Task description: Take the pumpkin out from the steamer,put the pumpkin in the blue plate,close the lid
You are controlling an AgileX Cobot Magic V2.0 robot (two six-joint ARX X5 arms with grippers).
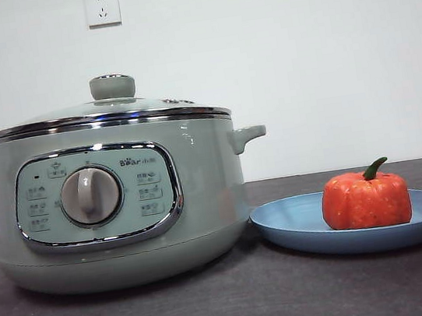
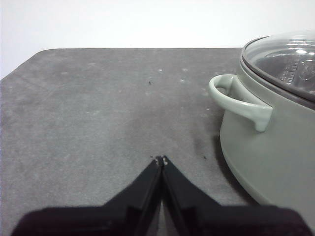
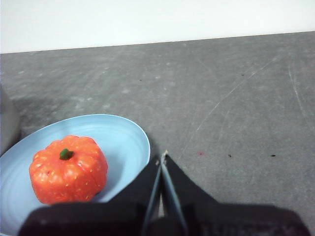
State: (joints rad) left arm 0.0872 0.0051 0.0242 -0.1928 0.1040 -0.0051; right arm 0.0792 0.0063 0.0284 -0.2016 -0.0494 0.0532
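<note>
Looking done: pumpkin [image 1: 366, 201] on blue plate [image 1: 283, 222], lid [image 1: 114, 109] seated on steamer [image 1: 117, 218], both claws [image 2: 161, 160] [image 3: 164, 156] pinched together, empty—you'd only risk bumping the plate.

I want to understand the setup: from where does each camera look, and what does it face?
Front view: low at table height, facing the steamer with the lid on, and the pumpkin in the blue plate; no arm shows.
Left wrist view: above the left gripper, jaws shut, beside the steamer's handle.
Right wrist view: above the right gripper, jaws shut, beside the plate.
Front and right wrist views share pumpkin and plate.
</note>
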